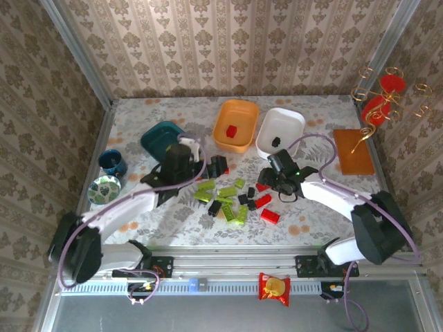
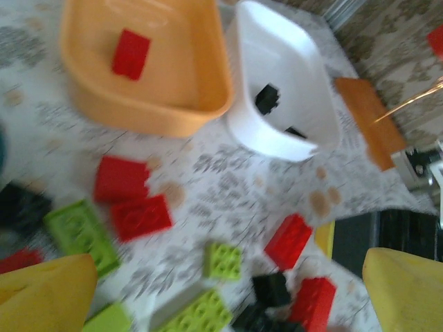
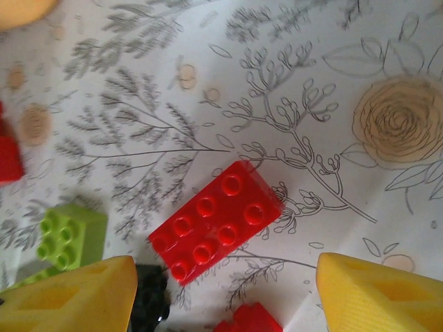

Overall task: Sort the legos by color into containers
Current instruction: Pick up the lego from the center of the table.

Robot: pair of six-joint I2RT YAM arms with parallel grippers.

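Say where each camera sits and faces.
Top external: above, behind the robot, looking down on the table; left arm and right arm show.
Left wrist: low over the legos, facing the orange tub and white tub; left tool fingers at bottom corners.
Right wrist: close above a red lego, flanked by the right tool fingers.
Shared: top and left wrist show both tubs.

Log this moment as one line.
left end effector: open, empty | right end effector: open, over red rectangular plastic brick | orange plastic tub: one red brick

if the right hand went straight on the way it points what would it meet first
Probably the red eight-stud brick, lying flat dead ahead of the right hand; depth is unclear.
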